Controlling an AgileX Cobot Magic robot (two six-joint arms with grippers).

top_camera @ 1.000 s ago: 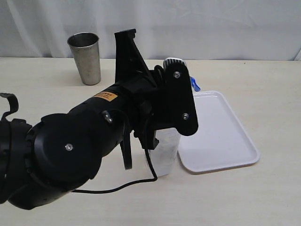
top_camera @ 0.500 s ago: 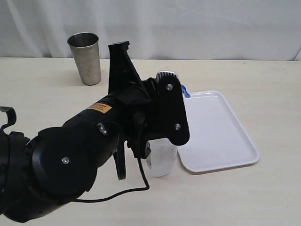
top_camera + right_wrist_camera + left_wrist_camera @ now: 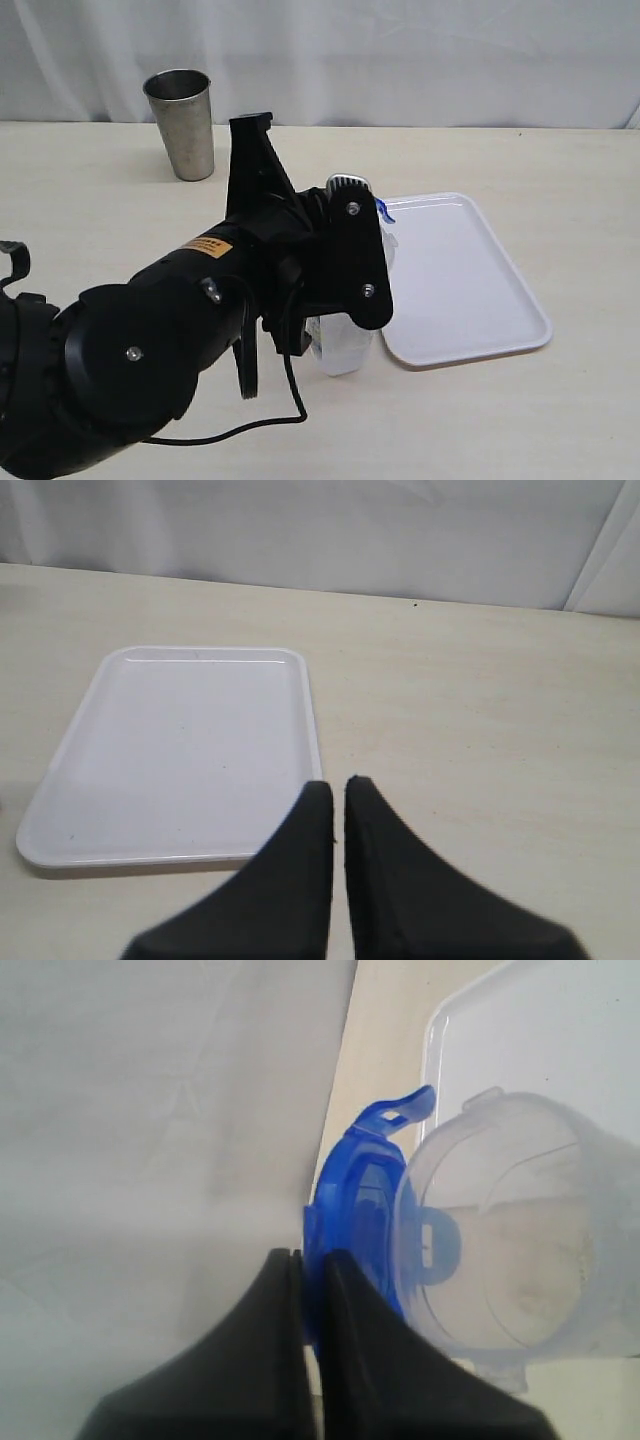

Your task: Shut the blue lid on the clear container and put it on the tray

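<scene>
Your left gripper (image 3: 312, 1255) pinches the blue lid (image 3: 355, 1210) by its edge, upright at the open mouth of the clear container (image 3: 345, 345), probably to fold it shut. The container stands just left of the tray (image 3: 470, 290). Your right gripper (image 3: 338, 785) is pressed together, empty.

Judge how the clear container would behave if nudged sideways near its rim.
The clear container stands tall on a narrow base, so it would probably tip rather than slide. It looks empty and thin-walled, so it is likely light and slightly flexible.
</scene>
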